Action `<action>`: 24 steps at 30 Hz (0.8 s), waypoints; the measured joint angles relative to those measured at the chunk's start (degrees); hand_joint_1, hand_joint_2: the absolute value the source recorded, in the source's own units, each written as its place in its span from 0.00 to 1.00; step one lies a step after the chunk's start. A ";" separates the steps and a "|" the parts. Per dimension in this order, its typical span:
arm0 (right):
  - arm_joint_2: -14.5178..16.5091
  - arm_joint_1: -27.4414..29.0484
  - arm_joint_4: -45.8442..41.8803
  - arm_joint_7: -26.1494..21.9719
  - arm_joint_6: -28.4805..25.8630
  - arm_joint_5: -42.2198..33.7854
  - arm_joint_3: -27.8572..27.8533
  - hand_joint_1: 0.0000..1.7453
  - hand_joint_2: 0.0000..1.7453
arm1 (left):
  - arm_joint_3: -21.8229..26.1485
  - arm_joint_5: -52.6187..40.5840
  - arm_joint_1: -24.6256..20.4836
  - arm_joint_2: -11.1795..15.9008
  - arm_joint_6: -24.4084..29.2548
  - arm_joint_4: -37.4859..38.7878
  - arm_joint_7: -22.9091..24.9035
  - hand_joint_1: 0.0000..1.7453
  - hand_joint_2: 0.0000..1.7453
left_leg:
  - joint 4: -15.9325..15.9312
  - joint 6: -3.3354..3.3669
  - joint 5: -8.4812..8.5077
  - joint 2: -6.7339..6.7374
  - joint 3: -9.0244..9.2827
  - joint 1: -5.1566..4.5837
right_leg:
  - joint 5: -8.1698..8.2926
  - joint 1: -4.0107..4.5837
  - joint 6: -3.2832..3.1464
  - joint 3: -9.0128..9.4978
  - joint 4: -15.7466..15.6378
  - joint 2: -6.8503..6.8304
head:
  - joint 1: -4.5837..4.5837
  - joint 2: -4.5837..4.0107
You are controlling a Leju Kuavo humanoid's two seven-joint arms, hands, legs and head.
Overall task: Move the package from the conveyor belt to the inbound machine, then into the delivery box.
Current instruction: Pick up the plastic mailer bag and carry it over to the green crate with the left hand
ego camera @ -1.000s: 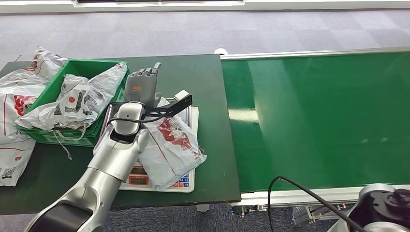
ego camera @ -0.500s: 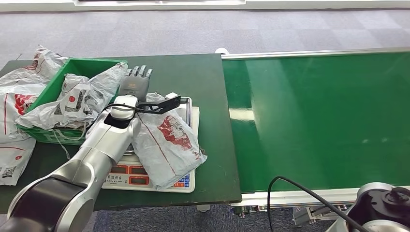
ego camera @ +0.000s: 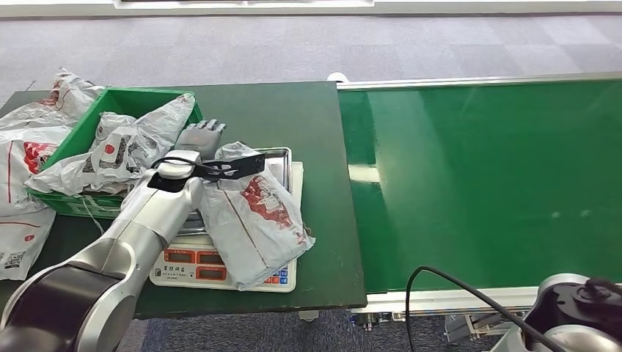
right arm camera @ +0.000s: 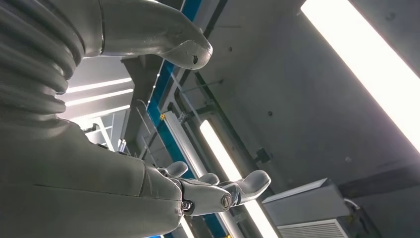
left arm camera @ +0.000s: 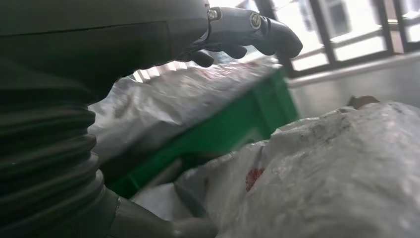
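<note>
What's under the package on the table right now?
The package lies on a weighing scale: its steel tray and red displays stick out around it. Most of the tray and keypad is covered. The left hand is at the package's far end.

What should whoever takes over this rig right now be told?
Left hand: open, holding nothing, over the far end of the package.
Right hand: open, empty, palm toward the ceiling.
The package lies on the scale, beside the green box that already holds bags.
The belt carries nothing.
Done: belt to scale.
Left: grasp the package and put it in the box.
</note>
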 joint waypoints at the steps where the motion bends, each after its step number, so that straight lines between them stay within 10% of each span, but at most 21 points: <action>1: 0.00 0.05 0.14 0.00 0.00 0.17 -0.12 0.00 1.00 | 0.92 2.21 -0.12 -0.04 -0.77 -0.01 -3.57 0.00 1.00 | 0.00 0.00 0.00 0.00 -0.01 0.00 | 0.00 0.00 0.00 0.00 0.00 0.00 | 0.01 0.00; 15: -0.07 0.51 2.22 -0.02 0.01 1.17 -0.82 0.00 1.00 | 9.68 11.38 -2.21 3.94 -6.04 -1.38 -20.86 0.00 1.00 | -0.01 -0.05 0.03 0.01 0.00 0.03 | 0.00 0.01 -0.01 0.00 0.02 0.02 | -0.01 0.00; 24: -0.10 0.61 4.16 -0.01 0.02 1.05 -0.90 0.00 1.00 | 12.62 12.93 -1.84 5.11 -6.66 -1.97 -23.34 0.00 1.00 | -0.01 -0.05 0.03 0.02 -0.01 0.02 | 0.00 0.00 -0.01 0.00 0.03 0.03 | 0.00 0.00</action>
